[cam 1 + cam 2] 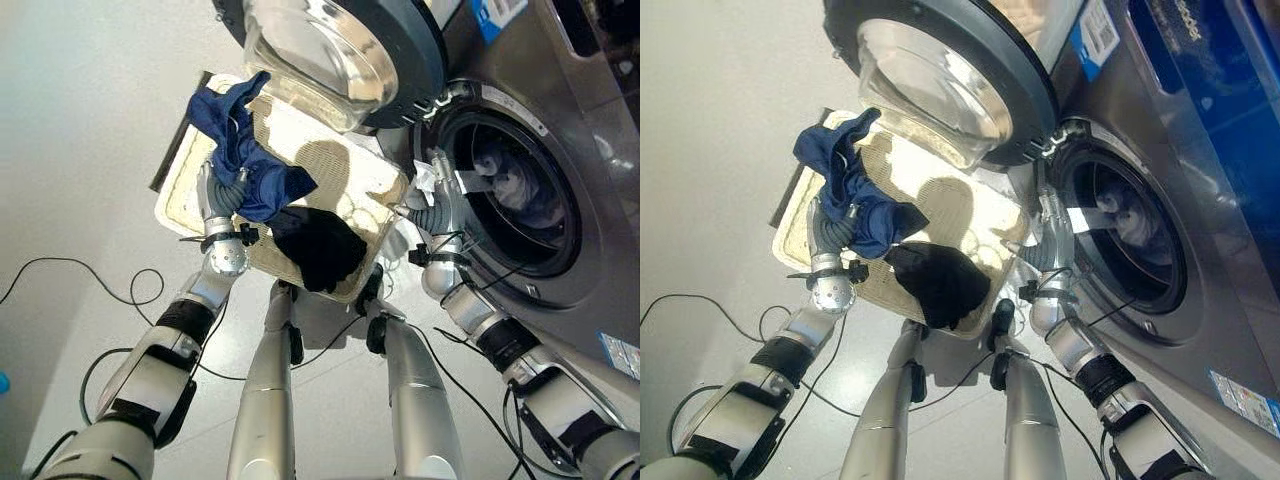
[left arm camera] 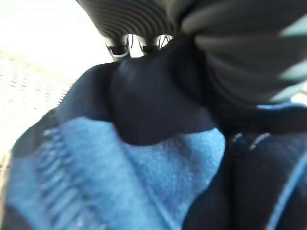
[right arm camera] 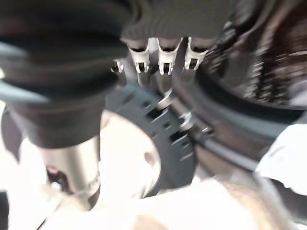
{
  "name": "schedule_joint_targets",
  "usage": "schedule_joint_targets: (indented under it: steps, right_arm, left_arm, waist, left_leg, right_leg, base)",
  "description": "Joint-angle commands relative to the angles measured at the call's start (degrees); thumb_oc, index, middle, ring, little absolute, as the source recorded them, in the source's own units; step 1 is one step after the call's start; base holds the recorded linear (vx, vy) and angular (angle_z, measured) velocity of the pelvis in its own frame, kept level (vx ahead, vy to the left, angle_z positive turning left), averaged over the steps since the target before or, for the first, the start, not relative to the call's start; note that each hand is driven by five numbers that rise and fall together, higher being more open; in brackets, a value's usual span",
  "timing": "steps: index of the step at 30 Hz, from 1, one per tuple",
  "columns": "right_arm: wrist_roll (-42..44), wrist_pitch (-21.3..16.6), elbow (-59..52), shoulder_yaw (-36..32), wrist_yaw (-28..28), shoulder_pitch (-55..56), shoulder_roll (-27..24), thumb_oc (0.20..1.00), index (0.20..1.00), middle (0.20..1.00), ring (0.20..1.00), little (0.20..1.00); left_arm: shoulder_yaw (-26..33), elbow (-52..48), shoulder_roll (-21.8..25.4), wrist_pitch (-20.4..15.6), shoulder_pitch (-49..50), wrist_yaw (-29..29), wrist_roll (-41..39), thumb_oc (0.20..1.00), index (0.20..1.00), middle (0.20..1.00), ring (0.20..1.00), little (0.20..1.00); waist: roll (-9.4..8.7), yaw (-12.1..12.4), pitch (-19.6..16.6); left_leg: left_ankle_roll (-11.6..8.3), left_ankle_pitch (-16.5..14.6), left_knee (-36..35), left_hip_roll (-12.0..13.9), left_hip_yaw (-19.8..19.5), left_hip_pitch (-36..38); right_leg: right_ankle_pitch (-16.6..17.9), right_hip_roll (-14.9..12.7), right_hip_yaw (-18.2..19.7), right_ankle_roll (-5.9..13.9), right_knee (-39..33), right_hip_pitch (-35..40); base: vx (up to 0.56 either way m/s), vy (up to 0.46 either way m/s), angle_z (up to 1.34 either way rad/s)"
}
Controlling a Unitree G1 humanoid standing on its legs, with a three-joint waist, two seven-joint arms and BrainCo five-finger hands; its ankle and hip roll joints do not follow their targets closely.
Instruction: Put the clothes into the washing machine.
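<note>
Pale grey floor [image 1: 80,120] is seen from above, with a silver front-loading washing machine [image 1: 570,130] standing at the right. Its round glass door [image 1: 330,45] is swung open toward the upper middle of the scene, and pale and blue laundry [image 1: 515,185] can already be seen inside the drum [image 1: 1130,235].

Beside the machine, a cream-coloured laundry basket [image 1: 190,185] stands between the two arms. A blue garment [image 1: 245,160] is draped over the basket's left rim and falls across the left hand [image 1: 222,195]. In the left wrist view, blue and dark cloth [image 2: 144,167] lies right against the hand's ribbed cover; whether the fingers are curled around the cloth or the rim cannot be told, since they are hidden by the garment. A black garment [image 1: 320,248] hangs over the basket's near edge, just beside the blue one.

The right hand [image 1: 440,195] is placed at the basket's right rim, close to the drum opening. In the right wrist view, the bases of its fingers [image 3: 163,60] are seen reaching toward the dark rim of the drum, their tips hidden; the fingers are spread, not gripping.
</note>
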Motion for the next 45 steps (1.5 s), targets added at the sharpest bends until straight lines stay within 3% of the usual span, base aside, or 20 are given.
schedule_joint_targets:
  steps: [1, 5, 6, 11, 18, 27, 45]
  right_arm:
    - [-5.0, -0.2, -4.8, 1.7, 5.6, -1.7, -3.0, 1.0, 1.0, 1.0, 1.0, 1.0]
    - [-1.4, -1.7, -4.5, 3.7, 11.5, -4.2, -3.2, 1.0, 1.0, 1.0, 1.0, 1.0]
    - [3.5, -2.6, -4.6, 4.5, 16.6, -5.7, -2.4, 1.0, 1.0, 1.0, 1.0, 1.0]
    - [10.7, -3.6, -4.3, 6.1, 25.2, -8.6, -0.5, 1.0, 1.0, 1.0, 1.0, 1.0]
    - [17.8, -1.5, -2.4, 7.0, 30.2, -12.4, 2.0, 1.0, 1.0, 1.0, 1.0, 1.0]
    - [23.9, 1.2, -1.3, 7.3, 33.1, -14.6, 4.6, 1.0, 1.0, 1.0, 1.0, 1.0]
    - [27.9, 4.5, 2.0, 6.9, 31.5, -17.5, 7.2, 1.0, 1.0, 1.0, 1.0, 1.0]
  left_arm:
    - [0.9, -5.6, -0.8, -4.5, -0.3, -4.9, -2.0, 0.2, 0.2, 0.2, 0.2, 0.2]
    - [-0.1, -9.9, -0.7, -4.2, 0.5, -8.7, -2.3, 0.2, 0.2, 0.2, 0.2, 0.2]
    - [-0.4, -11.4, -0.8, -4.6, 0.6, -10.2, -1.7, 0.2, 0.2, 0.2, 0.2, 0.2]
    - [-1.4, -12.6, -0.3, -4.3, -0.7, -12.2, -1.0, 0.2, 0.2, 0.2, 0.2, 0.2]
    - [-3.3, -12.2, -0.2, -3.7, -3.2, -14.0, -0.5, 0.2, 0.2, 0.2, 0.2, 0.2]
    - [-5.3, -12.9, -0.6, -3.1, -4.3, -16.0, -0.3, 0.2, 0.2, 0.2, 0.2, 0.2]
    - [-9.6, -14.8, -0.9, -4.4, -6.1, -22.8, -1.8, 0.2, 0.2, 0.2, 0.2, 0.2]
  waist:
    - [1.8, 1.3, -0.1]
    - [2.07, 2.2, -0.1]
    - [2.29, 2.7, -0.1]
    - [2.93, 3.4, -0.1]
    - [3.69, 4.0, -0.1]
    - [4.3, 4.4, -0.1]
    - [5.1, 5.0, -0.1]
  left_leg:
    - [-1.18, -9.7, 5.2, -2.7, 4.5, 2.8]
    - [-0.92, -9.9, 5.3, -3.2, 4.0, 3.4]
    - [-0.88, -9.8, 5.2, -3.5, 3.7, 3.8]
    - [-0.93, -9.7, 5.7, -4.1, 3.0, 4.6]
    - [-0.91, -9.5, 5.9, -4.6, 2.5, 5.3]
    - [-0.9, -9.3, 6.3, -5.0, 2.1, 5.6]
    - [-0.79, -9.2, 7.4, -5.5, 1.9, 4.8]
  right_leg:
    - [3.6, 0.1, -1.3, 7.45, -5.0, 2.9]
    - [3.6, -0.3, -1.9, 7.46, -5.2, 3.7]
    - [3.7, -0.5, -2.2, 7.34, -5.5, 4.4]
    - [3.7, -0.9, -2.6, 7.03, -5.5, 5.4]
    - [3.9, -1.2, -2.8, 6.68, -5.7, 6.3]
    - [4.1, -1.3, -3.0, 6.26, -5.6, 6.8]
    - [4.3, -1.7, -3.2, 5.96, -4.9, 6.3]
  base:
    - [-0.01, -0.075, 0.09]
    - [-0.01, -0.062, 0.08]
    - [-0.01, -0.036, 0.06]
    - [0.0, -0.022, 0.11]
    - [0.0, -0.003, 0.01]
    - [0.0, -0.002, 0.01]
    - [0.01, -0.001, 0.02]
